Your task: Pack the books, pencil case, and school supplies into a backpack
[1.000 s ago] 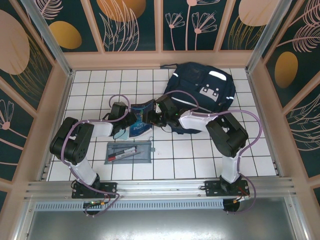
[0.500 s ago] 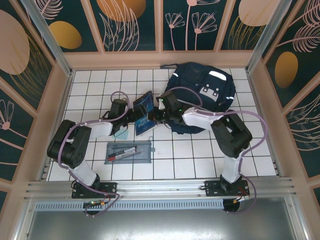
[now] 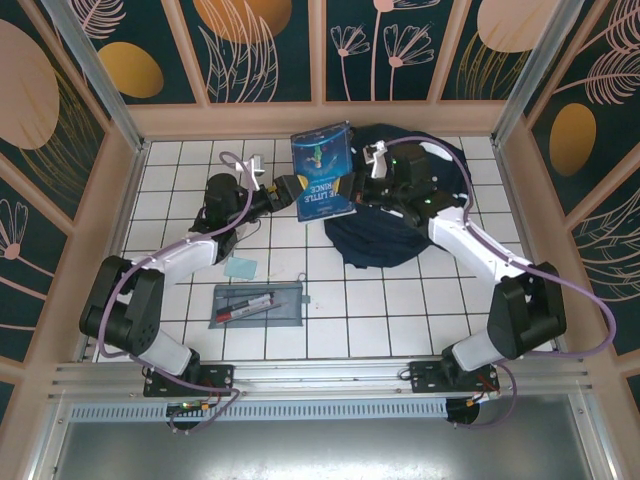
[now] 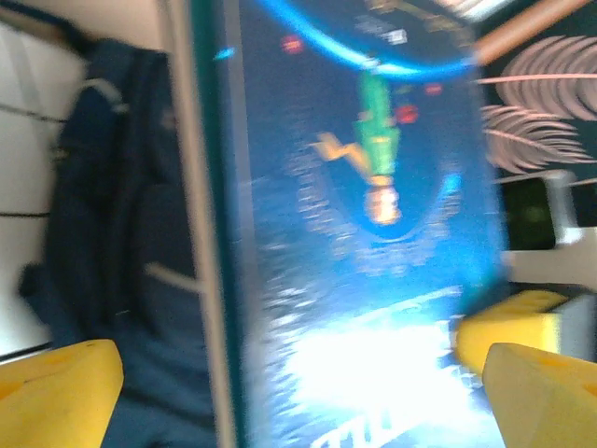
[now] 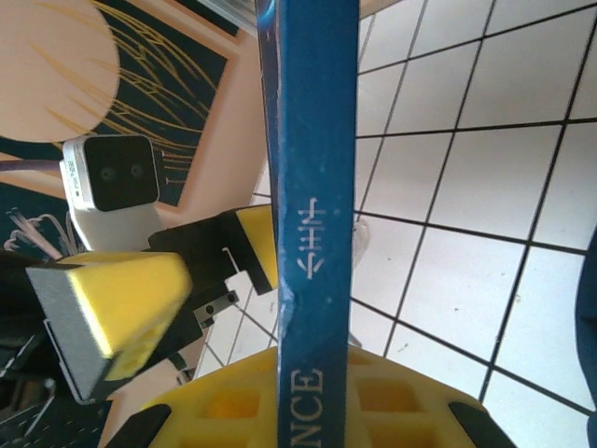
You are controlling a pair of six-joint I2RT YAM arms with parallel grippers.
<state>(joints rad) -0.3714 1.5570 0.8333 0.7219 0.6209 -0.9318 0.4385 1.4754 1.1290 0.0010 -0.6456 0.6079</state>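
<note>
Now the Little Prince paperback (image 3: 322,172) is up off the white tiled table (image 3: 400,310), standing in the air at the far side just beside the upper left of the navy backpack (image 3: 385,240). A second ago it lay low and nearer the arms, between the two grippers. In that second it has changed hands. The right gripper (image 3: 358,186) has closed and has the book pinched by one edge, and its wrist view shows the blue spine rising straight out of the yellow pads (image 5: 266,425). The left gripper (image 3: 287,188), which was nearly closed a second ago, has let its jaws spring fully wide and holds nothing. One of its pads (image 5: 121,294) stands well off the cover and the other sits close alongside it. The handover looks complete, so the book is probably ready to be carried to the bag, though I cannot tell whether the backpack's mouth is open. The grey pencil case (image 3: 258,303) and the small blue-green square (image 3: 240,267) lie on the tiles near the left arm, not yet packed.
</note>
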